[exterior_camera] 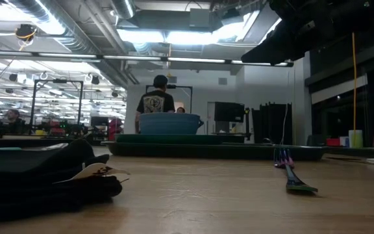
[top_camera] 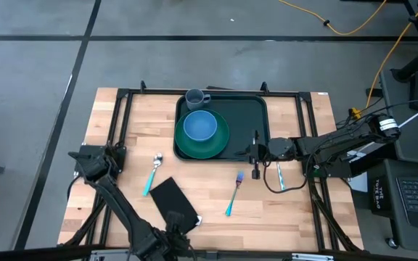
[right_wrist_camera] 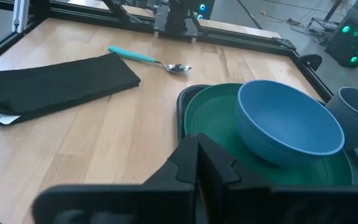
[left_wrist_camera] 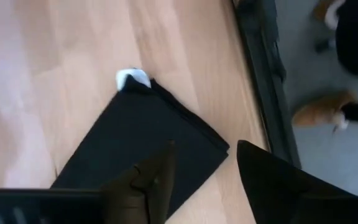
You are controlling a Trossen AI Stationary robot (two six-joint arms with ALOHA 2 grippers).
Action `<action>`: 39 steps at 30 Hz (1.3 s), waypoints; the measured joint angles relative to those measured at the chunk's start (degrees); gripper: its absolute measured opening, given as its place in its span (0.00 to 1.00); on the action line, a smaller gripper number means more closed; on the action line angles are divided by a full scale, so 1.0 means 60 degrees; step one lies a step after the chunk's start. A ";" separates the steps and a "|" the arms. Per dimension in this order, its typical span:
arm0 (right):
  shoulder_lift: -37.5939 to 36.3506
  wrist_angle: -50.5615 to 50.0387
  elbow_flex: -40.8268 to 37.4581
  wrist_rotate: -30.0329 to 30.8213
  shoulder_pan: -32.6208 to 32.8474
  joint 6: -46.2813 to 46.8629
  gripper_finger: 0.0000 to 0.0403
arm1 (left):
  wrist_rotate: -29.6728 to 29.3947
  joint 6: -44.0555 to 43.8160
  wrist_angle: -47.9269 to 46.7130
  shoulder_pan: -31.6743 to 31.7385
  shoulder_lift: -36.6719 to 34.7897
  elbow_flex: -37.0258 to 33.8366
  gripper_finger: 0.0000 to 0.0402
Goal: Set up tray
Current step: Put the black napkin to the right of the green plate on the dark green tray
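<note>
Wooden table, light butcher-block top, black frame around it. Directly on it: dark green tray, far centre; teal-handled spoon, left; black napkin, near left; teal-handled fork, near centre; knife, right of the fork.

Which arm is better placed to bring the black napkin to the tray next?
Left: its pincer hangs open over the napkin. The right pincer, shut, sits at the tray edge.

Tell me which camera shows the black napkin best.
The high view: the whole napkin lies flat on the table. The right wrist view shows it whole but slanted, the left wrist view one end, the low view a dark edge-on heap.
</note>
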 joint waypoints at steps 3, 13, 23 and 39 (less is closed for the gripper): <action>-0.0002 0.0000 0.0000 0.0001 0.0000 0.0000 0.04 | 0.0210 0.0534 0.0023 -0.0053 0.0284 0.0000 0.44; -0.0002 -0.0006 0.0000 0.0004 -0.0001 0.0000 0.02 | 0.0302 0.1031 0.0018 -0.0126 0.0907 -0.0004 0.45; 0.0002 -0.0009 0.0000 0.0004 -0.0004 0.0529 0.06 | 0.0284 0.1237 0.0025 -0.0239 0.1489 -0.0004 0.45; -0.0001 -0.0181 0.0000 0.0004 -0.0007 0.0540 0.07 | -0.0450 0.1252 -0.0523 -0.0262 0.1951 0.0033 0.45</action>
